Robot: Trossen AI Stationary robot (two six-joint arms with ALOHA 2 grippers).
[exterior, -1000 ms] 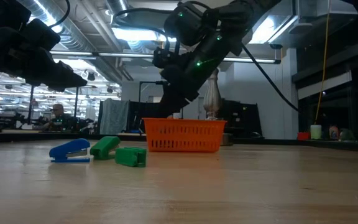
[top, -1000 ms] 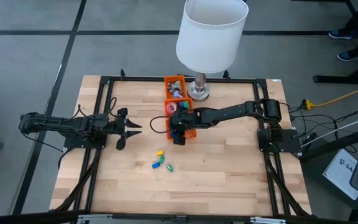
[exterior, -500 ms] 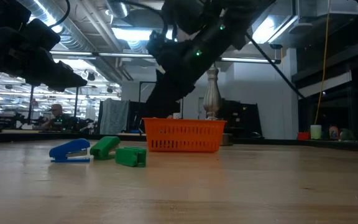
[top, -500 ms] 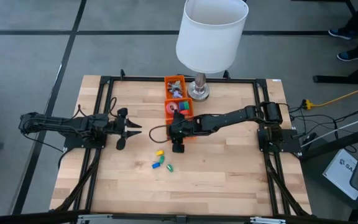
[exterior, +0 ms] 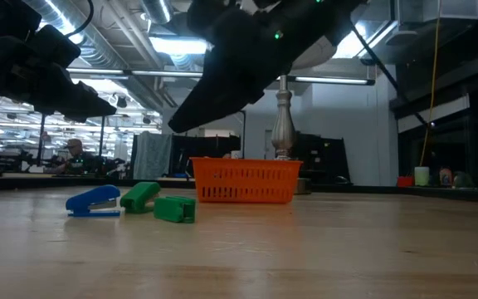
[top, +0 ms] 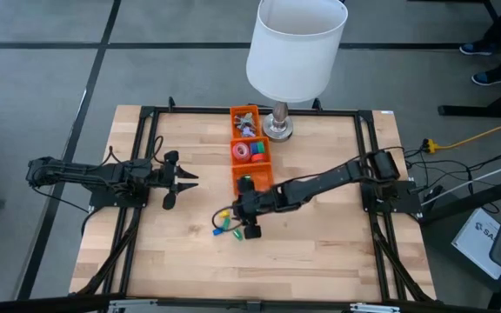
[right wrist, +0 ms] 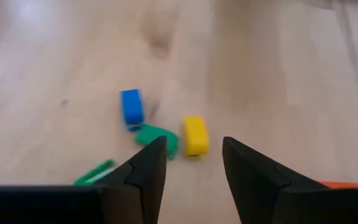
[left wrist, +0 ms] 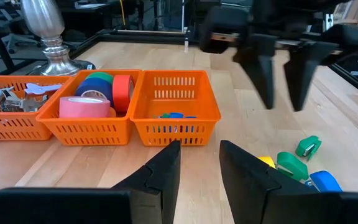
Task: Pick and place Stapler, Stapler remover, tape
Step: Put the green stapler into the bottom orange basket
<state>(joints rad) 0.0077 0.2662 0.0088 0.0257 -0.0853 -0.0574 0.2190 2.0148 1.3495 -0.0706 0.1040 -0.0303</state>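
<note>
Only readable text: part of a dark print, "SA…", on a white box (top: 487, 236) on the floor at the right edge, high view; the rest is cut off. No other labels, brands, nos. or signs can be read on the table or in the room behind.

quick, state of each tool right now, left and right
Left tool: open, holding nothing, waiting at the table's left side.
Right tool: open, empty, above the small staplers.
</note>
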